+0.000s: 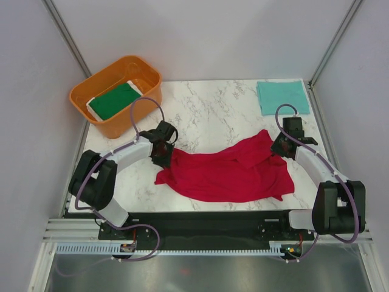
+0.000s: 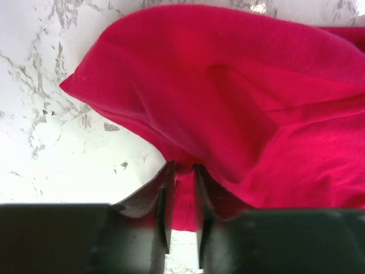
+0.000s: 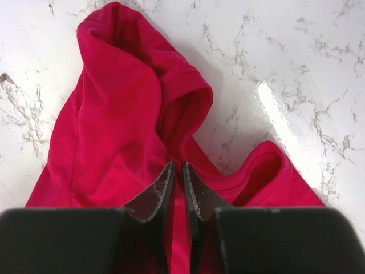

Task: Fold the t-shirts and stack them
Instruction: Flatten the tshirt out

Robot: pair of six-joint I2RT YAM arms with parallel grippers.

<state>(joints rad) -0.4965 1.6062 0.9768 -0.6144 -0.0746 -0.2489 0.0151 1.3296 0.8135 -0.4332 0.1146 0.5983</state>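
Note:
The bright red t-shirt (image 1: 228, 172) lies crumpled across the middle of the marble table. My left gripper (image 1: 164, 152) is shut on its left edge; the left wrist view shows red cloth (image 2: 228, 97) pinched between the jaws (image 2: 182, 168). My right gripper (image 1: 281, 145) is shut on the shirt's right upper edge; the right wrist view shows cloth (image 3: 120, 125) between the jaws (image 3: 178, 165). The teal t-shirt (image 1: 282, 97) lies folded flat at the table's far right corner. The dark green t-shirt with a white edge (image 1: 114, 100) lies folded in the orange tub.
The orange plastic tub (image 1: 97, 82) stands at the far left corner, overhanging the table's edge. Grey walls enclose the table on the left, back and right. Bare marble (image 1: 206, 112) lies between tub and teal shirt.

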